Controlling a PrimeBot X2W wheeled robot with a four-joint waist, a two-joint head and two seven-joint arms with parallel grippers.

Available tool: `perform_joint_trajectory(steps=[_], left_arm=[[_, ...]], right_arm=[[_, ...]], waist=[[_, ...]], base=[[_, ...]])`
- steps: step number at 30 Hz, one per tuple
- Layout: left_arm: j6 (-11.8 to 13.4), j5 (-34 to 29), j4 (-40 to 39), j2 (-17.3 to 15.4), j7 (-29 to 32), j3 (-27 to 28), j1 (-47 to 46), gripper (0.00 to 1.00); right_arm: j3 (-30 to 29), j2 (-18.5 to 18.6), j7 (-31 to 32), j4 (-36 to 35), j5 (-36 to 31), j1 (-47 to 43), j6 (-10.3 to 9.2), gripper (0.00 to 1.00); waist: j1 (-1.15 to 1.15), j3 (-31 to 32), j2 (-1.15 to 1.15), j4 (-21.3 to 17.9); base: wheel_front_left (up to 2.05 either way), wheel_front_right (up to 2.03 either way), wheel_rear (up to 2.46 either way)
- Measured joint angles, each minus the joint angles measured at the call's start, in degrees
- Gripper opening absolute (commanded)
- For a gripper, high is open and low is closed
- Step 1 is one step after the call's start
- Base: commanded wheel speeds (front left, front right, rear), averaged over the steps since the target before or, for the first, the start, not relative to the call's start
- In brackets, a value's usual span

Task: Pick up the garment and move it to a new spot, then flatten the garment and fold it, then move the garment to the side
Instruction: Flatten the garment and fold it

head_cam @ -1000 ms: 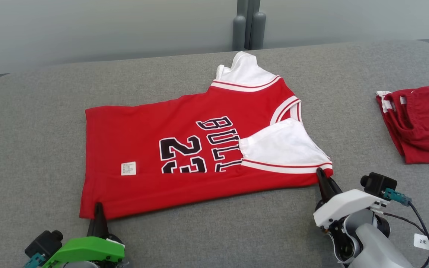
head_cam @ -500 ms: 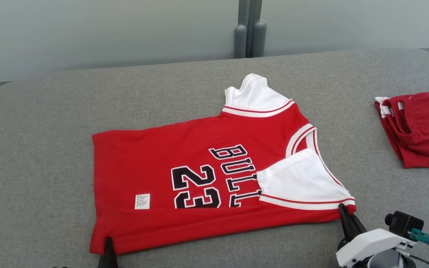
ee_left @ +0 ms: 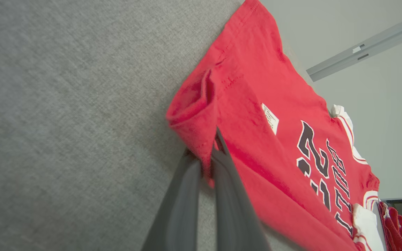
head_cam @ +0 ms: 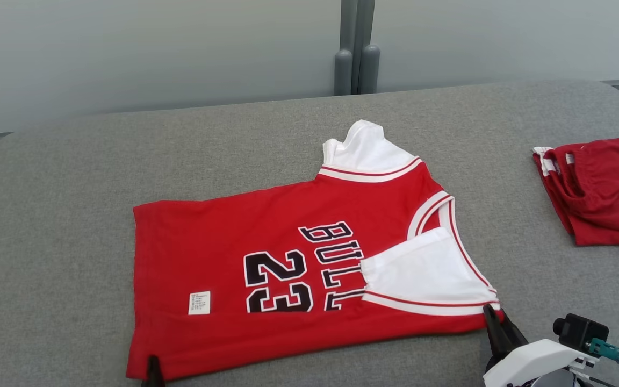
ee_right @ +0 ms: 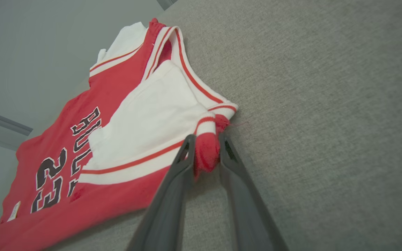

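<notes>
Jersey [head_cam: 223,242] lies flat, mid-frame in the head view, on the grey table [head_cam: 73,188]. The print faces up and the near white sleeve [head_cam: 422,269] is folded in over the lettering.

Left gripper [ee_left: 208,157] is clamped on the hem corner at the lower left of the head view. It's a thin pinch, right at the edge of the cloth.

Right gripper [ee_right: 206,139] straddles the red shoulder corner at the lower right. There is cloth between the fingers, but I can't tell whether they are squeezing it or sitting loose around it.

Risks as I see them:
- Uneven hold. If one side has the cloth and the other doesn't, any pull or lift swings the jersey around the held corner and the flat layout is lost.
- The left pinch is shallow. A sideways tug could slip the hem out.
- The hem beside the left fingers is rolled into a small pocket. If it isn't smoothed, that crease gets folded in.
- The white sleeve is only lying there, so a drag across the rough table could flip it open.
- Both sets of fingertips sit low against the table and could snag its fabric.
- The other red garment [head_cam: 599,188] sits at the right edge. Pushing the jersey that way risks an overlap.
</notes>
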State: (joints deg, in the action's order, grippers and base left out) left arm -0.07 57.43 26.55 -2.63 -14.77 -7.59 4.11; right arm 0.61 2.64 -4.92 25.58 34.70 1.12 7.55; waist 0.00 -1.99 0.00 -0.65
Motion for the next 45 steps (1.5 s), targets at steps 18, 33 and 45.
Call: perform_joint_trajectory(steps=[18,33,45], left_arm=[[3.23,-9.80,-5.45,-8.39,1.79,-0.59,-3.84,1.00],[4.71,-16.62,2.61,-16.23,18.56,-7.59,-26.34,1.00],[5.65,-18.70,15.13,-17.12,22.75,-9.31,-38.58,1.00]], right_arm=[[-6.83,0.15,0.81,-9.80,-7.43,-2.60,-0.07,1.00],[-4.31,0.14,8.50,-25.53,-11.16,1.13,-0.07,1.00],[-0.93,0.15,10.13,-29.26,-11.69,4.19,-0.07,1.00]], waist=[[0.00,-0.20,0.00,-2.60],[0.00,-4.83,0.00,-3.83],[0.00,-11.51,0.00,-4.88]], base=[[0.00,0.00,0.00],[0.00,0.00,0.00],[0.00,0.00,0.00]])
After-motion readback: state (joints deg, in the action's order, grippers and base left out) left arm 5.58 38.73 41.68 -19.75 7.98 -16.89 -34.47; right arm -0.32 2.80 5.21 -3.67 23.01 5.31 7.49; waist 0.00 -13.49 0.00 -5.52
